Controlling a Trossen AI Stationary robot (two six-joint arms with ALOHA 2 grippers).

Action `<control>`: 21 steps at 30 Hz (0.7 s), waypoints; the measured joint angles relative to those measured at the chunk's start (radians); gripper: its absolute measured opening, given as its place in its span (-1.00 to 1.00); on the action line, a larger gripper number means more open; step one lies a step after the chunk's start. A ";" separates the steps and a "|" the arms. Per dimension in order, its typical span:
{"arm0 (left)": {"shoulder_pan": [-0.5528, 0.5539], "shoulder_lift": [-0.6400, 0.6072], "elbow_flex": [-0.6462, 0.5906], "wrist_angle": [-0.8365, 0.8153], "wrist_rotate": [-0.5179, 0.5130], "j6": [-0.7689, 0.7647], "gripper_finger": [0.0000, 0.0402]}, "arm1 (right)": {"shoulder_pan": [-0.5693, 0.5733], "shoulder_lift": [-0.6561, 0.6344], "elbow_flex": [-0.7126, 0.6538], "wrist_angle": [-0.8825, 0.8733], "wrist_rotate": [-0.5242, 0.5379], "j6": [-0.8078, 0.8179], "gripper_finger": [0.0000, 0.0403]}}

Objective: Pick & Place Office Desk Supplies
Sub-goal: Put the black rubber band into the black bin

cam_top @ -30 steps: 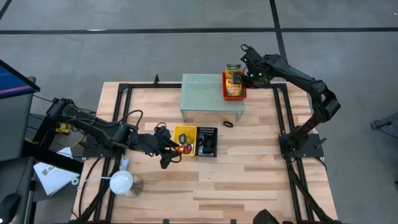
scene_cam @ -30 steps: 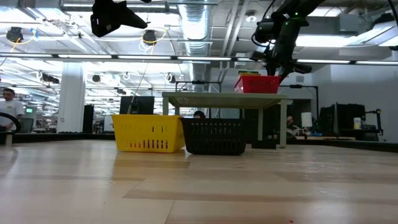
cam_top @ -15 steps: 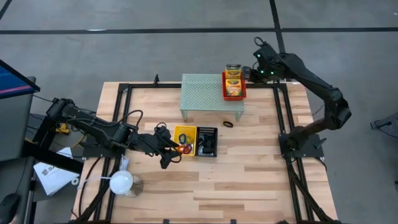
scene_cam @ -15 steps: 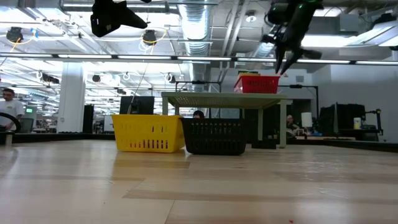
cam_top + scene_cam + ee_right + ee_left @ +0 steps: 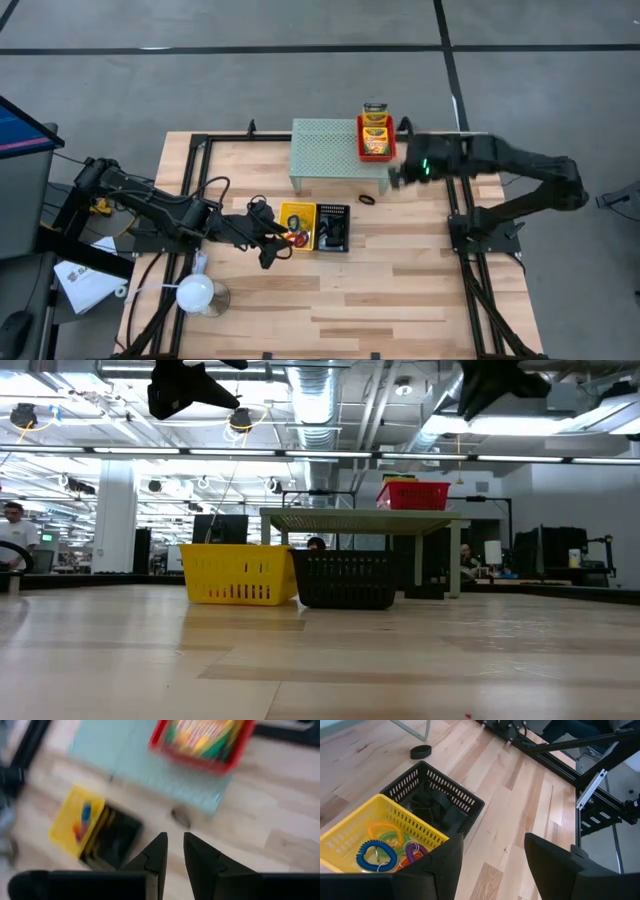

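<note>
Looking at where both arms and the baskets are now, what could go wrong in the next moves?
1. The black ring lies loose on the table close to a leg of the mesh shelf; the right gripper, jaws nearly closed, may hit the leg when reaching for it.
2. The red basket sits at the shelf's edge, so a passing arm could perhaps push it off.
3. The left gripper, open, hangs beside the yellow basket and might bump it.
</note>
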 joint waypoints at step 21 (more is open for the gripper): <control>0.000 0.002 0.000 0.008 -0.019 -0.053 0.03 | 0.636 0.119 -0.488 0.372 0.466 -0.138 -0.69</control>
